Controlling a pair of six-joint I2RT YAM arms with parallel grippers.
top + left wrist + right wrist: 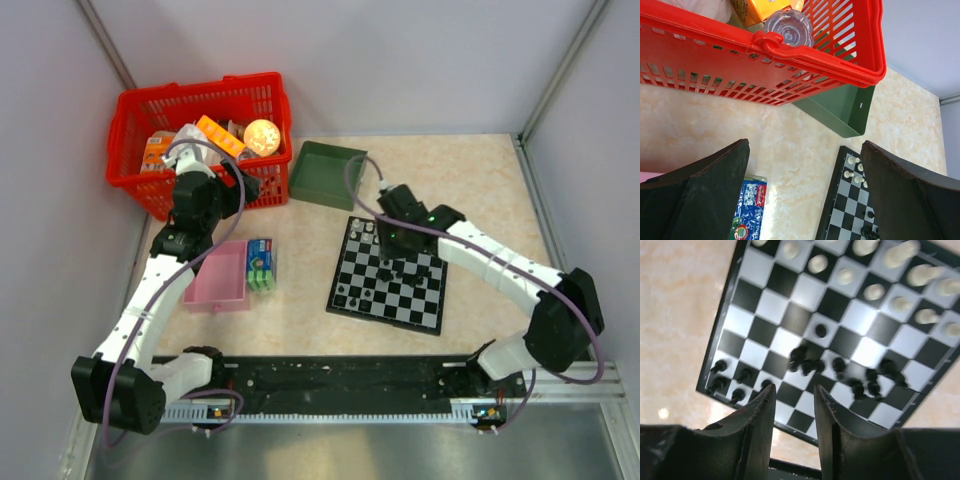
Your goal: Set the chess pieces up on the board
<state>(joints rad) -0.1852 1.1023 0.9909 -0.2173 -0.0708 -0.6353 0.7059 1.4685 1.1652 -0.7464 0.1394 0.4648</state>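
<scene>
The right pincer [794, 390], narrowly parted and empty, hangs over the board [761, 306] lying on the counter [300, 320]. Loose black pieces [807, 365] crowd mid-board, so a descending finger could topple neighbours. The left pincer [806, 145] gapes wide, empty.

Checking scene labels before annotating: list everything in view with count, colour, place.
table: one, beige, underneath
basket: one, red, far left, holds mixed items
green tray: one, right of basket
pink tray: one, near left
pack: one, blue-green, right of pink tray
board: one, black-grey checks, centre-right
white chess pieces: many, board's far edge
black chess pieces: many, bunched mid-board, few at one corner
left gripper: open, empty, by basket
right gripper: open, empty, above board
</scene>
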